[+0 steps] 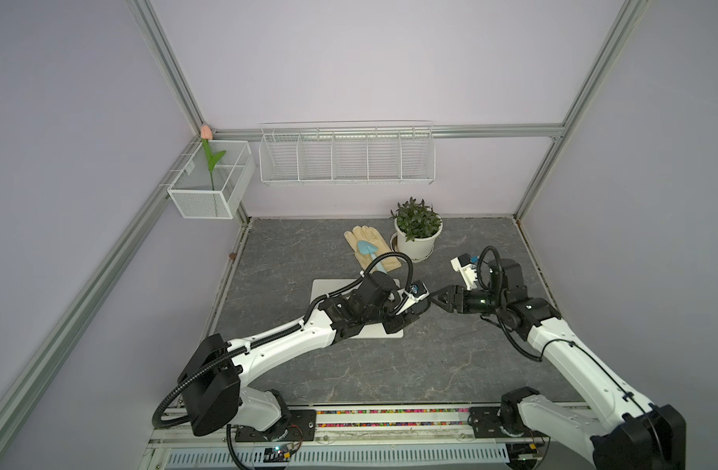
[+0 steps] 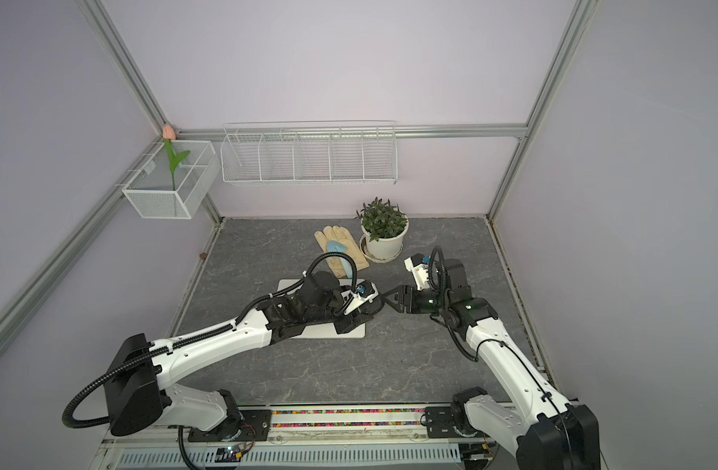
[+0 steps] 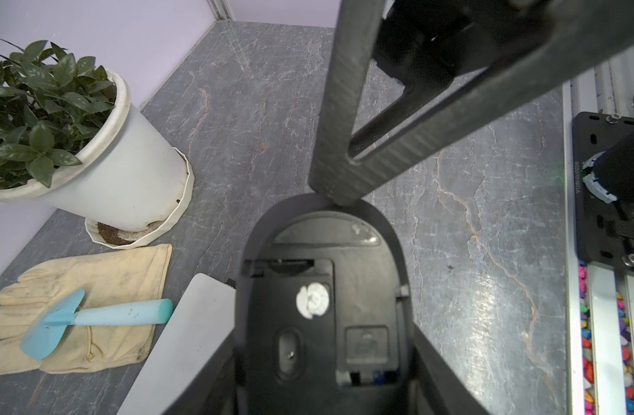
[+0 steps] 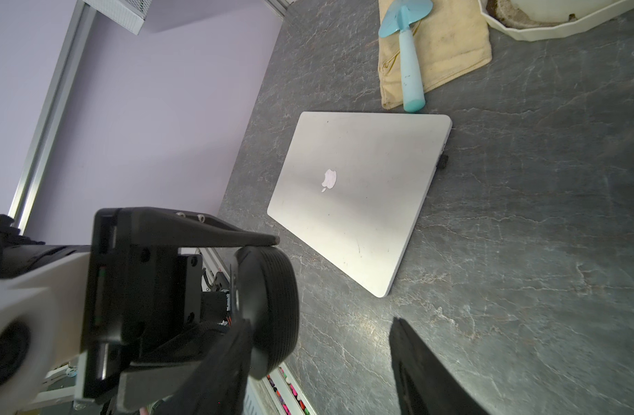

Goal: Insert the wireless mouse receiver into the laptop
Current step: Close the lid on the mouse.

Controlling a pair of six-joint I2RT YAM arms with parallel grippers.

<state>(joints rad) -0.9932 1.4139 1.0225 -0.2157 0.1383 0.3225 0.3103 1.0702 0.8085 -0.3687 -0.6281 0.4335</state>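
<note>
My left gripper [image 3: 324,345] is shut on the black wireless mouse [image 3: 322,287], holding it by its sides above the table just right of the laptop. The mouse's underside faces the left wrist camera. My right gripper [image 4: 322,321] is open. One of its fingertips [image 3: 338,179] touches the mouse's front rim, and the other finger [image 4: 423,377] stands well clear. The closed silver laptop [image 4: 355,194] lies flat, partly under my left arm in both top views [image 1: 320,291] [image 2: 286,287]. A small black stub [image 4: 443,161] sticks out of its side edge; I cannot tell whether it is the receiver.
A white potted plant [image 1: 416,234] stands at the back. Beside it a beige glove [image 1: 369,244] carries a blue trowel [image 3: 92,318]. Wire baskets [image 1: 347,156] hang on the back wall. A rail with coloured beads [image 1: 389,419] runs along the table's front edge.
</note>
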